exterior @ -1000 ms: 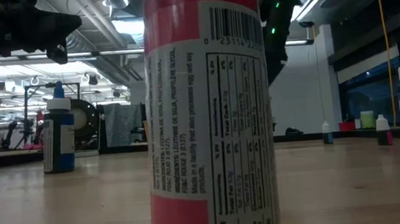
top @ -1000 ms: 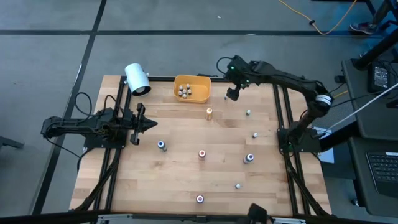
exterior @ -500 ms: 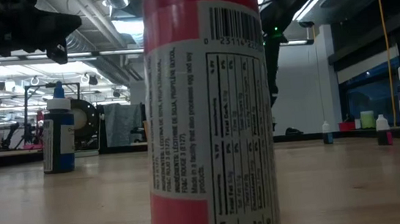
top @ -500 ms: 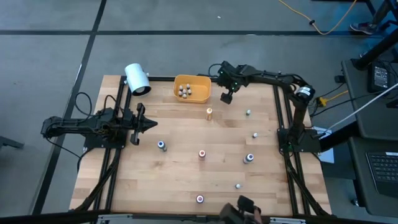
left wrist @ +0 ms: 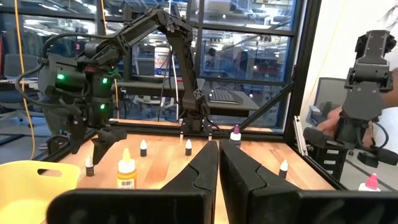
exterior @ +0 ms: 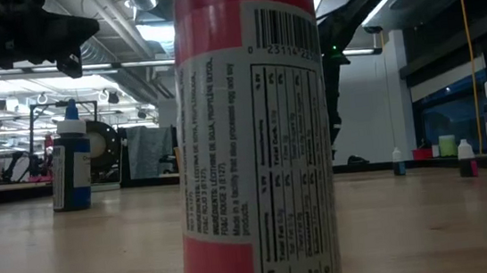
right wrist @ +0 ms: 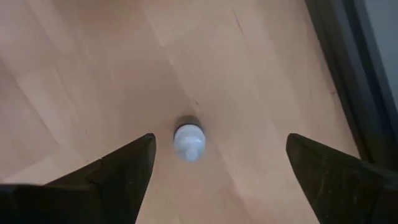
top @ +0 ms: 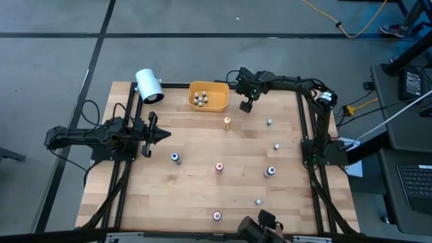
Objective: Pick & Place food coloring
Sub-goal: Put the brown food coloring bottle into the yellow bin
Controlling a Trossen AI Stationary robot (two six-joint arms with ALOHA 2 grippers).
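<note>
Small food coloring bottles stand scattered on the wooden table (top: 202,189); several more lie in the yellow bin (top: 208,96). My right gripper (top: 246,104) hangs open just right of the bin, pointing down. Its fingers (right wrist: 124,168) stand on either side of a white-capped bottle (right wrist: 188,142) that stands upright on the table, and they do not touch it. The left wrist view shows that bottle (left wrist: 89,166) below the right gripper (left wrist: 90,137). My left gripper (top: 162,135) waits shut at the table's left side.
An orange bottle (top: 227,122) stands just near of the bin. Others stand at mid-table (top: 219,167), (top: 175,158) and to the right (top: 269,172). A white cylinder (top: 149,86) lies at the far left corner. A red bottle (exterior: 252,136) fills the low view.
My right gripper has moved a little toward the table's left, closer to the yellow bin, and its elbow has swung toward the far edge. No bottle has moved.
</note>
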